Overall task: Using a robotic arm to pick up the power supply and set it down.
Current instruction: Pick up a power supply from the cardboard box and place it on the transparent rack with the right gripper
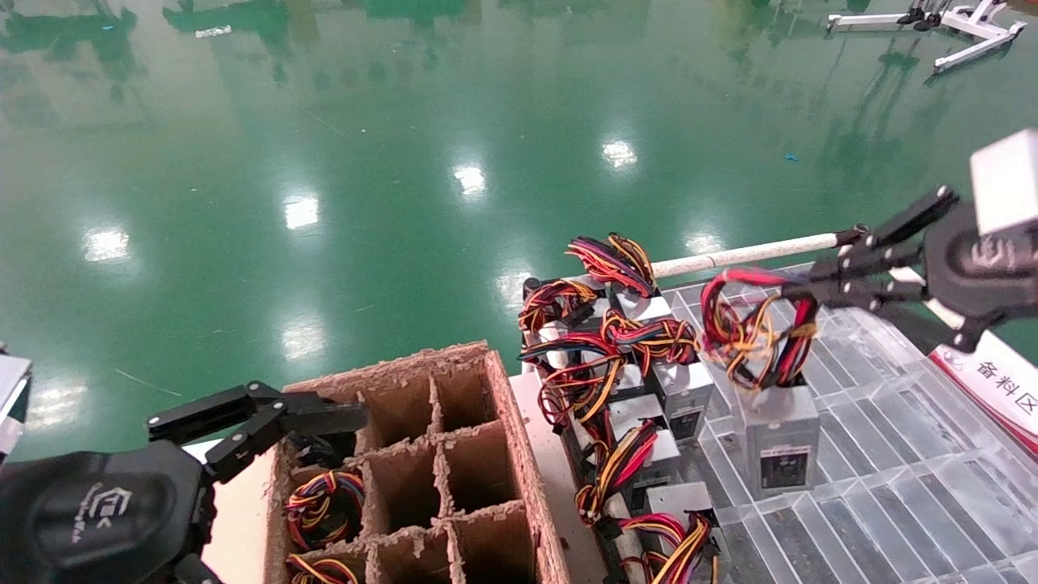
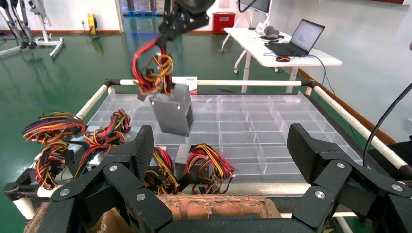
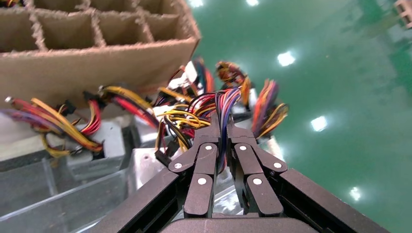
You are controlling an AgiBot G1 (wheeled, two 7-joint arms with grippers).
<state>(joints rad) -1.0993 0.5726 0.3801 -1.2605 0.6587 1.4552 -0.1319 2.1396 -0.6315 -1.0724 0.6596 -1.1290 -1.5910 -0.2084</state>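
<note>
Right black jointed pincer (image 1: 815,285) clamped on wire loop of small silver-grey metal power supply (image 1: 780,442), hanging over clear plastic divided tray (image 1: 908,487). Carry step; next, lower into a cell. Left pincer (image 1: 324,414) parked, fingers apart.

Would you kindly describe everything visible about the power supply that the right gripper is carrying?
The power supply is a small silver-grey metal box with a dark label on its near face. A looped bundle of red, yellow, orange and black wires rises from its top, pinched in the right gripper. It hangs tilted over the clear compartment tray, apart from the others.
</note>
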